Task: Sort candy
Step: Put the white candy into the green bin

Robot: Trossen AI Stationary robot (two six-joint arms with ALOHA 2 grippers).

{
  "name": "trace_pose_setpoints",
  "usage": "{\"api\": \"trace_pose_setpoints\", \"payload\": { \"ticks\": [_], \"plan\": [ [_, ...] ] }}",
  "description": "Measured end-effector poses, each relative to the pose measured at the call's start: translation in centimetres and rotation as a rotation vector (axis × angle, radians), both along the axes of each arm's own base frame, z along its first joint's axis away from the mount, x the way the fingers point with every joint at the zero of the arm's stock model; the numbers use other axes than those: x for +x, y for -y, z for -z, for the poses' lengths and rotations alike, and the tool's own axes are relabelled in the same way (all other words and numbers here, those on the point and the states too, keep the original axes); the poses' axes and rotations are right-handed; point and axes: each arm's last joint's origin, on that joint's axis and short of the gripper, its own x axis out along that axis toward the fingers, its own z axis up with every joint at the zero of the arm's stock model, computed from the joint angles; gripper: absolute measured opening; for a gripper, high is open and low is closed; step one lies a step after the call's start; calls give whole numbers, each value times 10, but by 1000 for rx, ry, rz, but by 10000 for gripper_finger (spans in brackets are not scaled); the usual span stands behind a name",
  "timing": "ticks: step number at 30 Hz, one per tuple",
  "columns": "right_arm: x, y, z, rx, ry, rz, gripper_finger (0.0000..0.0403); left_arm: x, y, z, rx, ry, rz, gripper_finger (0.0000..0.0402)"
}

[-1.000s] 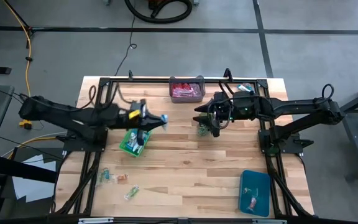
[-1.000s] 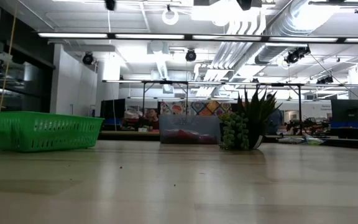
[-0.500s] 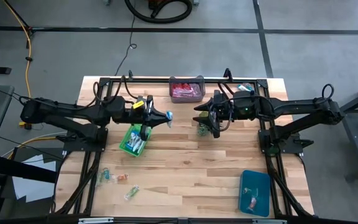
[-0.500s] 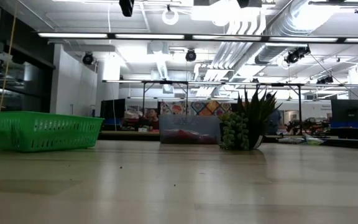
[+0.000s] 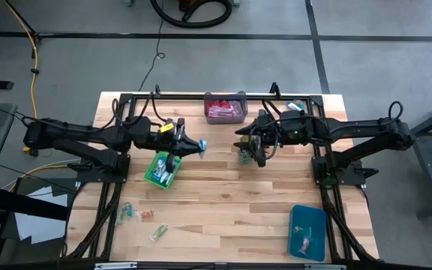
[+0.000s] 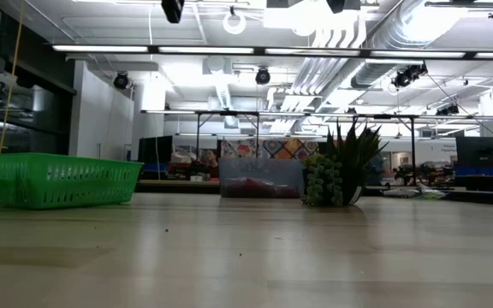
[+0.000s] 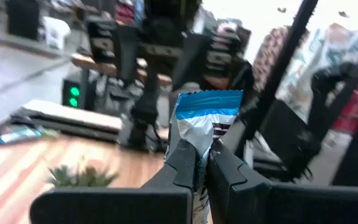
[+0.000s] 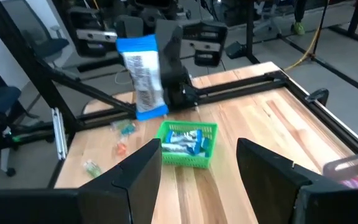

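Clearly mid-carry, the left claw (image 5: pixel 198 145) pinches a blue-and-white candy (image 7: pixel 205 118) above the surface, just beyond the green basket (image 5: pixel 163 169), while the right claw (image 8: pixel 199 163) waits half open near the plant (image 5: pixel 243 156); next it needs placing over the matching bin.

Green basket (image 5: pixel 161 169), teal bin (image 5: pixel 307 231), plant (image 6: pixel 339 168) on table (image 5: pixel 231 202).

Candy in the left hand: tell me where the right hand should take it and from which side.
Probably the free blue-edged end of the candy, which sticks out beyond the left hand clamped on its other half. Come from the table's middle, where the open right hand faces it, closing across the wrapper's flat faces.
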Motion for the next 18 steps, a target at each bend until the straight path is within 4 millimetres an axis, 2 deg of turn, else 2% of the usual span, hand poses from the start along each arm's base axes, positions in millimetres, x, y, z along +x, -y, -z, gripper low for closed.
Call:
{"api": "trace_pose_setpoints", "payload": {
  "ticks": [11,18],
  "plan": [
    [-2,2,6,-14,-66,51,204,-27,-1,10,-122,-244,-66,2],
    [-3,2,8,-12,-89,51,204,-34,-1,26,-144,-420,-175,1]
  ]
}}
